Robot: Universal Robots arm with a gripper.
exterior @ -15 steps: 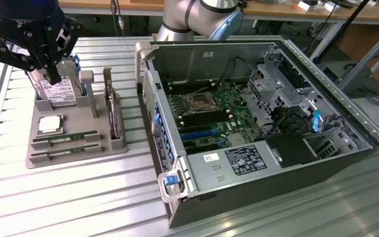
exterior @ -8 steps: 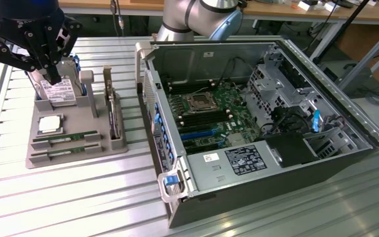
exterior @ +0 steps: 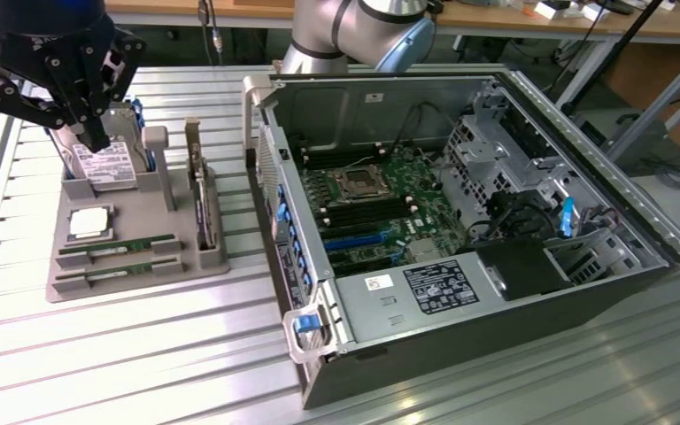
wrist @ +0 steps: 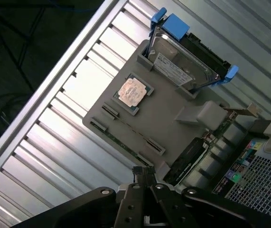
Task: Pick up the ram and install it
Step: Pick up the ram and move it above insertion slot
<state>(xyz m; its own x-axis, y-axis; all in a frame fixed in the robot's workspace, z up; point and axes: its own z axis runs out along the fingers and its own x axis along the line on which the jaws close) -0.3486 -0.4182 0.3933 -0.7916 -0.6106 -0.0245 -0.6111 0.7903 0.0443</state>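
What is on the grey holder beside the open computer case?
A silver hard drive, a processor chip, two ram sticks in slots and an upright expansion card. The fingers cover part of the drive in the exterior view.

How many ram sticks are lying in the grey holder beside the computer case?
2. One ram stick sits in the slot beside the processor; the second ram stick sits in the outer slot.
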